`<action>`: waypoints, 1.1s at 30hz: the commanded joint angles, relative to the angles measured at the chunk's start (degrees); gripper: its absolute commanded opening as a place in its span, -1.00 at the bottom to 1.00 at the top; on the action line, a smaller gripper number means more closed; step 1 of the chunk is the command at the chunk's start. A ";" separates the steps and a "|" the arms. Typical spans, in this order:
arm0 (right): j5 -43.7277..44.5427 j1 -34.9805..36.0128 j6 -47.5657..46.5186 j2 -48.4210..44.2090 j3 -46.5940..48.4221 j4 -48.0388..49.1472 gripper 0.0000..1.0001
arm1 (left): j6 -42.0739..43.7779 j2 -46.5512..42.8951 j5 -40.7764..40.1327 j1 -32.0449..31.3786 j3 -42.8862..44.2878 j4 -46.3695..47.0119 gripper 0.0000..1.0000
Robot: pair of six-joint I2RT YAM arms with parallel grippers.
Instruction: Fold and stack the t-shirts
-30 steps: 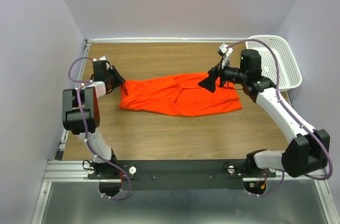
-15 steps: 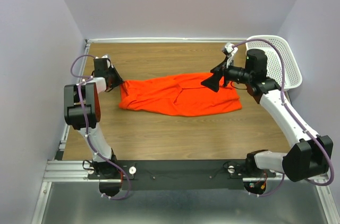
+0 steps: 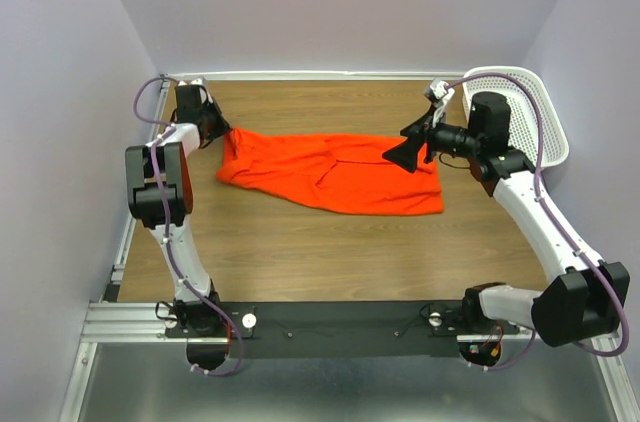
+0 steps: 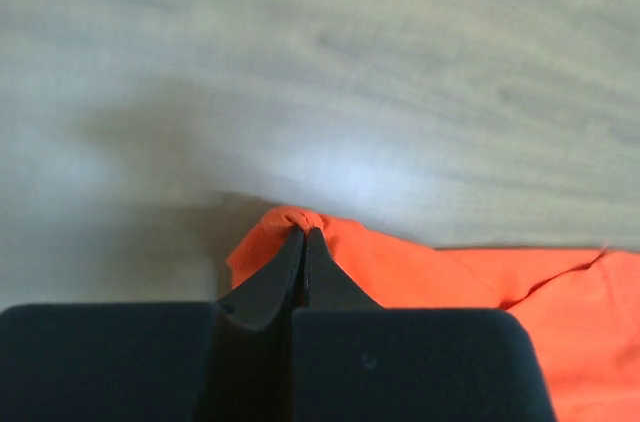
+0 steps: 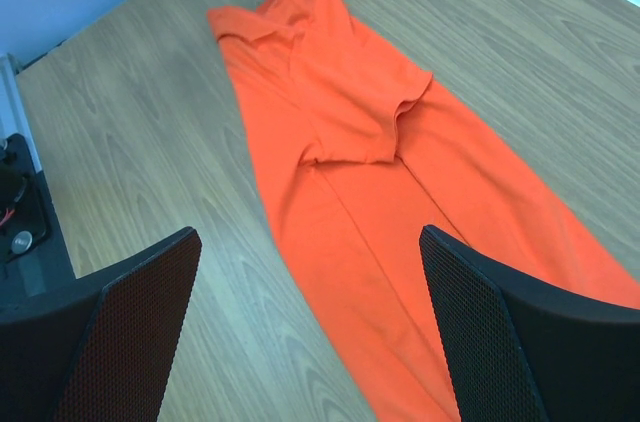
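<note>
Moved since a second ago: the left gripper [image 3: 222,132] has drawn back toward the far left corner, taking the shirt's left end with it. The cloth now slants from far left to near right. The right arm has shifted slightly toward the basket side.
T-shirts, count: one orange-red t-shirt [image 3: 335,174], no print showing.
T-shirt, place: flat on the wooden table [image 3: 330,242], in the far half, spanning most of the gap between the two arms. It is well clear of the basket.
T-shirt, shape: a long narrow band, doubled over lengthwise, with one short sleeve [image 5: 365,127] lying on top of the body (clearest from the right wrist).
Left gripper, state: its fingers [image 4: 303,242] are pressed together on a small bunched corner of the t-shirt [image 4: 420,267], at its left end, low over the table.
Right gripper, state: the right gripper [image 3: 405,154] is spread wide and holds nothing. It hangs above the right part of the t-shirt [image 5: 340,172] without touching it.
Right gripper, wrist view: both mesh-faced pads [image 5: 140,327] stand far apart, with cloth and table showing between them.
Baskets, count: one white plastic lattice basket [image 3: 530,107] at the far right corner, beside the right arm.
Arms, count: two.
</note>
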 commanded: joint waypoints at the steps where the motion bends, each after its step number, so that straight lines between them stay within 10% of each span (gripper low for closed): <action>1: -1.44 -0.65 0.03 -1.20 -0.64 -1.22 0.95 | 0.48 6.27 3.25 0.27 9.12 -1.10 -1.00; 11: 0.58 -0.74 -6.56 1.79 -0.29 -4.63 0.96 | -7.25 22.19 12.13 0.09 37.70 -0.75 -0.98; 18: 0.14 0.13 -17.53 7.59 1.56 -13.33 0.96 | -7.37 21.61 6.44 -0.17 49.94 -2.85 -0.12; 25: 8.66 11.29 -35.19 7.68 -4.76 -16.16 0.97 | 0.21 -0.11 -11.41 0.27 32.31 0.22 0.26; 33: 23.31 28.25 -37.60 15.22 -3.89 -9.93 0.94 | -7.43 -26.29 -4.05 1.93 -2.06 7.34 0.40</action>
